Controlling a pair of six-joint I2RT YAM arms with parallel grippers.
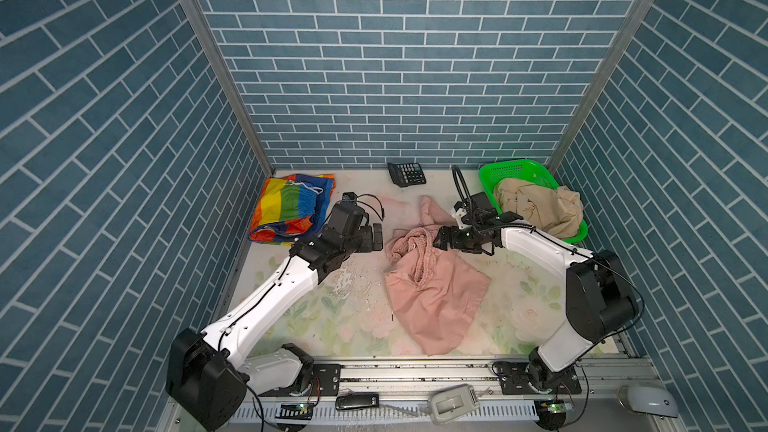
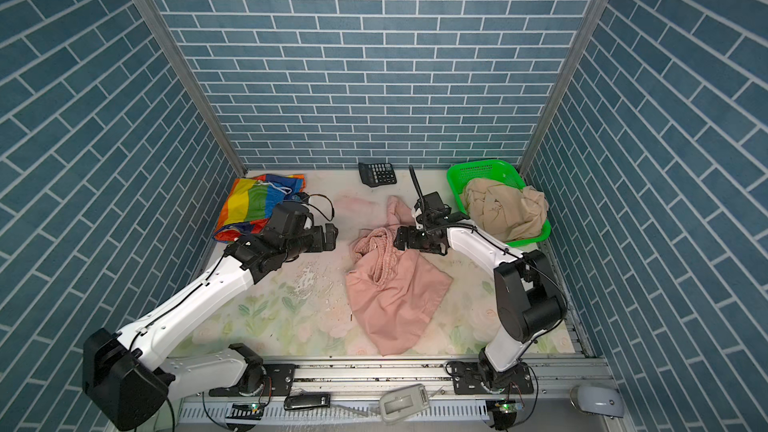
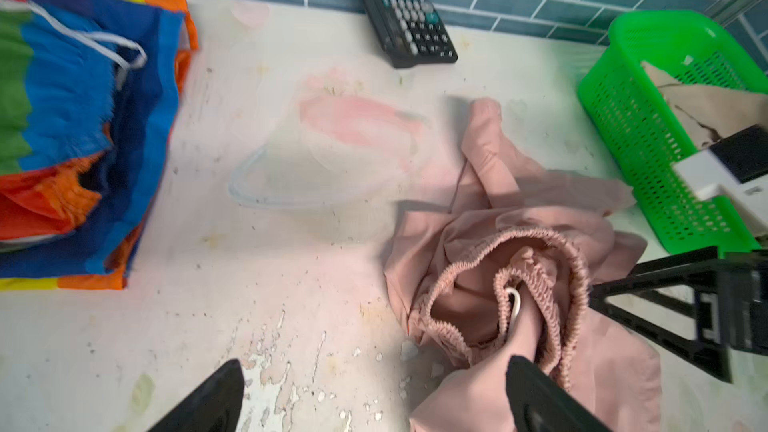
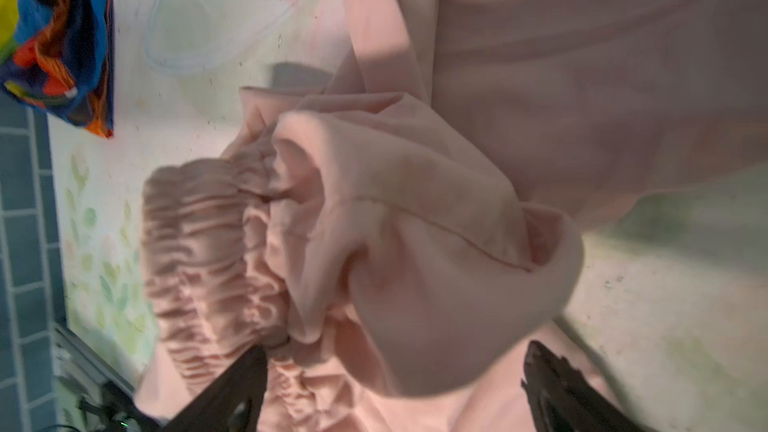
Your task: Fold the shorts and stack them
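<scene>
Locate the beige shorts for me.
In both top views the beige shorts lie crumpled in the green basket at the far right corner of the table, spilling over the basket's right rim.

At centre left in both top views, the left arm [image 1: 291, 280] hides part of the rainbow shorts [image 1: 282, 201]. The frame edge cuts off the beige shorts [image 3: 706, 105] in the left wrist view. We find the keys of the calculator [image 1: 406, 173] too small to read.

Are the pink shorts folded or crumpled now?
Crumpled, not folded. The pink shorts lie in an uneven heap on the table, their gathered waistband bunched up and twisted.
</scene>
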